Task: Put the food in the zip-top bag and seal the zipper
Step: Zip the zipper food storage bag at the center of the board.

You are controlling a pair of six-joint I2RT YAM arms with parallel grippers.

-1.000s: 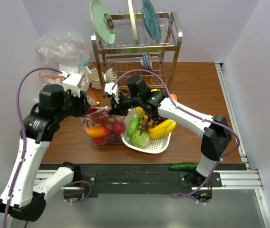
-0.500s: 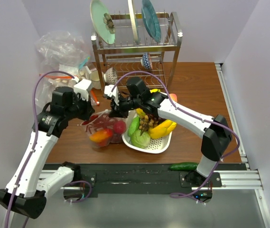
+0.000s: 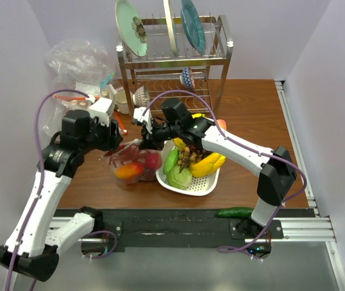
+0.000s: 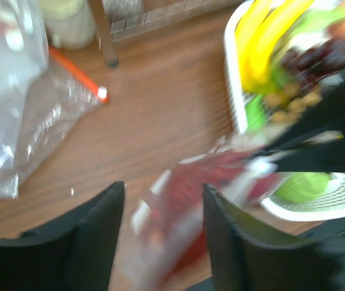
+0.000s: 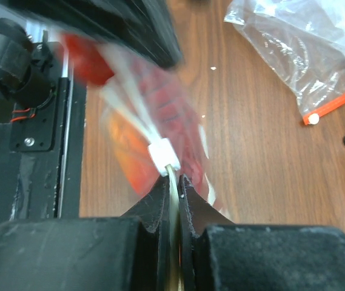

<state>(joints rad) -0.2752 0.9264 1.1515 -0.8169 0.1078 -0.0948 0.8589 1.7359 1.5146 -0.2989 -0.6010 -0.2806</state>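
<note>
Top external view puts the bulging clear zip-top bag printed in red on the brown wooden desk (image 3: 245, 109), just left of the white mesh tray (image 3: 204, 187) and, as far as I can see, touching it. Red and orange plastic toy food (image 3: 137, 163) sits inside the bag, so I judge the loading step mostly done.

My right hand (image 5: 172, 179) is pressed together on the bag's mouth edge. It pinches the thin pale zipper strip (image 5: 171, 171) beside a small white tab (image 5: 162, 153). My left hand (image 4: 163, 191) is spread, its two dark fingers (image 4: 99, 230) either side of the blurred bag. I cannot tell whether they touch it.

What I think is left is the seal. Nothing shows me whether the zipper is closed along any of its length.

Yellow bananas (image 3: 207, 163) and a pale green cabbage (image 3: 178, 177) lie in the tray, which is as it should be. A small orange-red piece (image 3: 221, 124) shows at the tray's far rim. It may be food yet to go in, but it is too hidden to say.
</note>
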